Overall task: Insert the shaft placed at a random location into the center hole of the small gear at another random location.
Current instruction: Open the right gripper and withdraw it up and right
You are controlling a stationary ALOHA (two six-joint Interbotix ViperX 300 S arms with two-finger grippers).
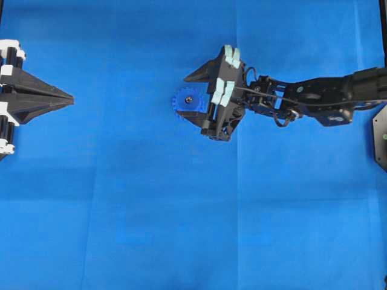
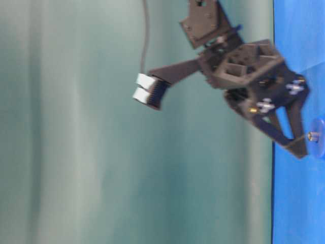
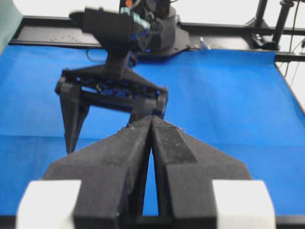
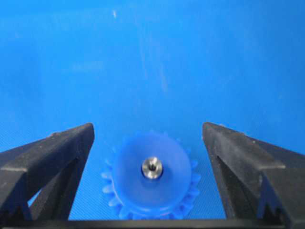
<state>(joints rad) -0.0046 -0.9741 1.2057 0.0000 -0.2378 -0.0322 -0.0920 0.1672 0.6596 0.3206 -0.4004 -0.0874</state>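
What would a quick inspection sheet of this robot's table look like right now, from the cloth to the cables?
Surface: blue cloth, faint fold lines, flat.
Job's things: small gear lies flat on the cloth; the shaft stands in its center hole, shiny end showing.
Clutter: nothing seen.
Grippers: right gripper open, one finger on each side of the gear, not touching it; left gripper shut, empty, at the far left edge.
Cables: a thin cable runs along the right arm; a cord hangs in the table-level view.
Surroundings: green backdrop; black frame rails behind the table.
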